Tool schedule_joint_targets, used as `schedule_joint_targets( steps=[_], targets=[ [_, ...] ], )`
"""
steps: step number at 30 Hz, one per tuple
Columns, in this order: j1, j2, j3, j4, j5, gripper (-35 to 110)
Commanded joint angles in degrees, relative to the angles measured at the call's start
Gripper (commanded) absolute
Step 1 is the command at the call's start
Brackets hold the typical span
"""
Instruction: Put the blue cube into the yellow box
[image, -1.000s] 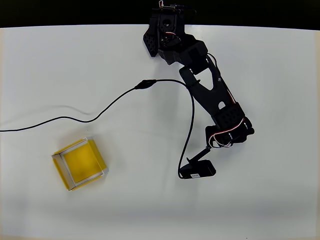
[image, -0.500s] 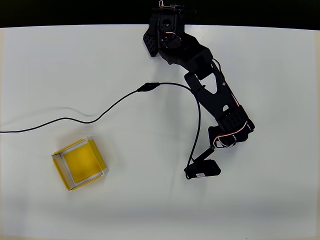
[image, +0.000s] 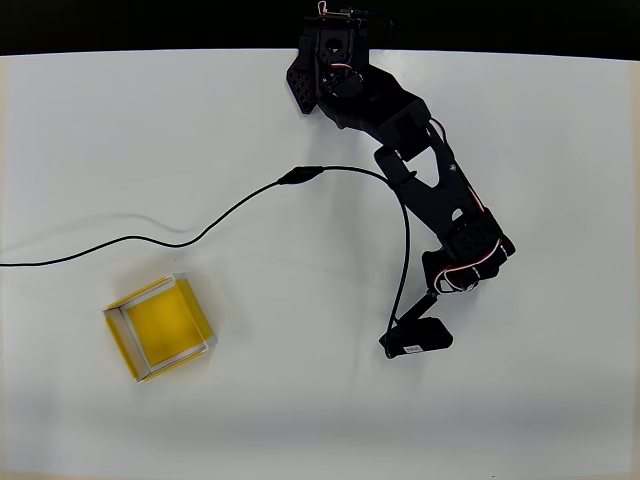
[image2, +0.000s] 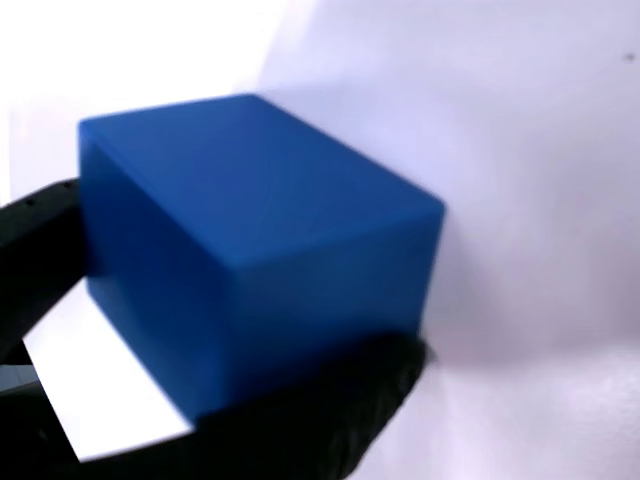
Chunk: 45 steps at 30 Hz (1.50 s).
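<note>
The blue cube (image2: 250, 250) looms large in the wrist view, slightly blurred, sitting between my gripper's (image2: 220, 300) black fingers. One finger (image2: 35, 230) presses its left face and the other (image2: 340, 420) its lower right side, as the gripper closes on it. Seen from overhead, the gripper (image: 415, 338) sits low at the right of centre on the white table, and its black body hides the cube. The yellow box (image: 160, 327) stands far to the left, open-topped with pale walls and nothing inside.
A thin black cable (image: 200, 225) runs across the white table (image: 520, 420) from the left edge to the arm, then loops down to the wrist. The arm's base (image: 335, 60) sits at the table's far edge.
The arm has swung a little to the right in the overhead view, but the gripper is about as far from the yellow box as before. The box has not moved.
</note>
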<state>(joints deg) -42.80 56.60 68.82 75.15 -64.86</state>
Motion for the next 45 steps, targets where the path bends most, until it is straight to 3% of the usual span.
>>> schedule_joint_targets(
  steps=[1, 15, 34, 45],
  targets=[
    [0.0, 3.3, -5.0, 0.0, -1.8, 34],
    [5.6, 10.1, -5.4, 1.2, -9.3, 30],
    [26.4, 32.5, 0.3, 1.5, -23.4, 28],
    [45.6, 47.4, 11.3, -7.9, -34.1, 28]
  ],
)
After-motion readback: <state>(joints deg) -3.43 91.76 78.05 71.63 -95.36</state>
